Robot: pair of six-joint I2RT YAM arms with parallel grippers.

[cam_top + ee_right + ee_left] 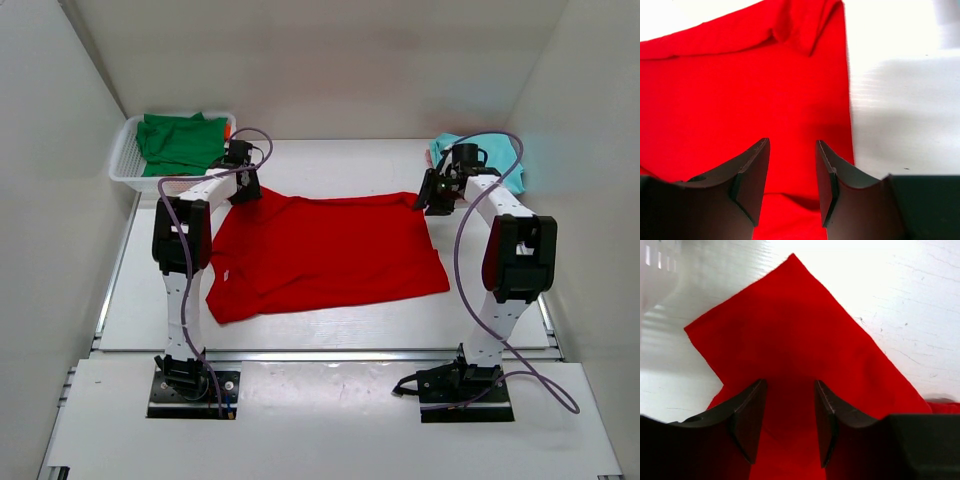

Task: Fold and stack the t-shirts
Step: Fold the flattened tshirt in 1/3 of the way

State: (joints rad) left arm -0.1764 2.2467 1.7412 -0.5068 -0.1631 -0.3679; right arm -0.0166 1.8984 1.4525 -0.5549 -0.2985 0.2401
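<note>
White walls close in a white, faintly scratched surface [330, 160]. At 10 o'clock on it stands a white plastic mesh basket [122, 165], and a dark green t-shirt [180, 140] lies bunched inside, filling most of it. At 2 o'clock a teal t-shirt [515, 175] sits crumpled on the surface, partly hidden behind the right arm. The red t-shirt [320, 250] lies spread nearly flat at the centre, soft matte cloth with a few shallow creases, and its near edge runs askew.

The left tool [243, 190] is at the red t-shirt's 11 o'clock corner, just beside the basket. In its wrist view the dark wedge-shaped fingers [752, 415] stand apart with a moderate gap, gripping nothing, and a pointed flap of red cloth lies under and beyond them. The right tool [428, 200] is at the 1 o'clock corner. Its fingers [752, 175] are likewise parted and hold nothing, above the cloth's straight right edge. Whether either tool touches the cloth cannot be told
</note>
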